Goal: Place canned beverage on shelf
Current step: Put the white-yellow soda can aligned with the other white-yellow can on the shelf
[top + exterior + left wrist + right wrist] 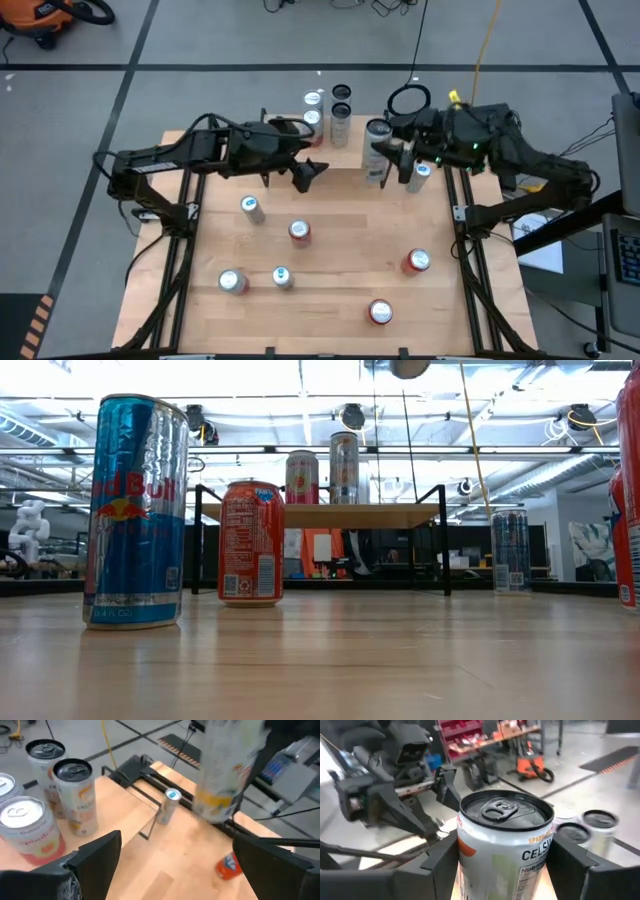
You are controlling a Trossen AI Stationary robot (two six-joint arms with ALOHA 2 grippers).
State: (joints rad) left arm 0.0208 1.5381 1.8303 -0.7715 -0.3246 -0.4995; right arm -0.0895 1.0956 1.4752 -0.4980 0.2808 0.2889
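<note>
A silver Celsius can (502, 845) is upright in the air off the right end of the shelf (345, 158), with my right gripper (505, 870) shut on it. In the high view this can (377, 150) is beside the shelf's cans (340, 112). The shelf (320, 515) stands at the table's far edge with tall cans (344, 467) on its top. My left gripper (312, 178) hovers open in front of the shelf with nothing between its fingers (100, 857). Past those fingers the held can (222, 780) shows. My right gripper pinches the can's side wall (465, 855) just below the top rim, one finger (442, 862) on each side. The fingers come about level from the table's right side. The can stands upright and is lifted clear of table and shelf.
Several loose cans stand on the table: silver ones (251, 208) (282, 277) (232, 282), red ones (299, 232) (416, 261) (380, 312), and a blue-topped one (421, 176) under the right arm. Black rails (470, 260) run along both sides of the table.
</note>
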